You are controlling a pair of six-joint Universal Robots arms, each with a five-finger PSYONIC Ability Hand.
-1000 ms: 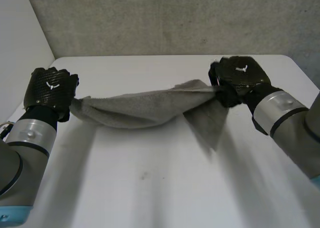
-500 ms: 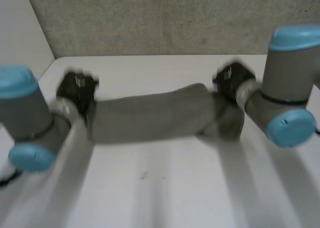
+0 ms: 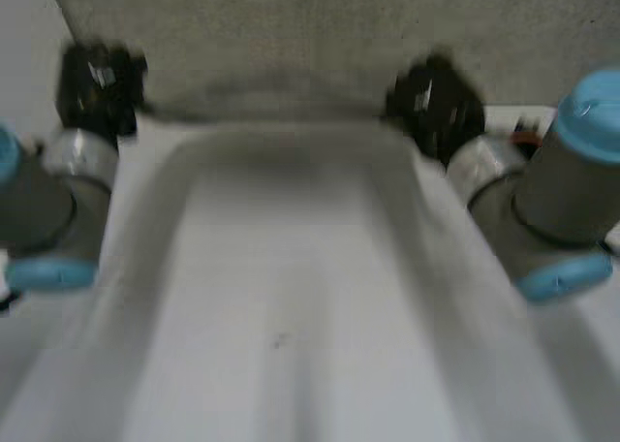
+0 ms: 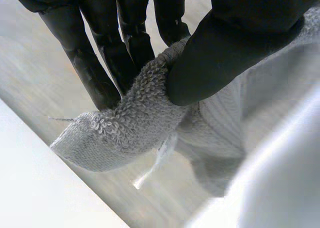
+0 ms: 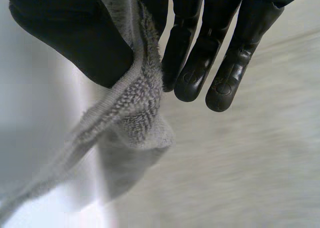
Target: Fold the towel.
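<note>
Towel (image 4: 127,130) hangs stretched at 12 o'clock over the bench (image 3: 291,389), left hand (image 3: 97,78) at 10 o'clock and right hand (image 3: 436,103) at 2 o'clock each pinching a corner between thumb and fingers, apparently to spread it flat for folding

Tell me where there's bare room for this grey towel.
The white table looks bare across its middle and near side. The far edge is crowded: the black left hand and right hand pinch the grey terry towel there.
</note>
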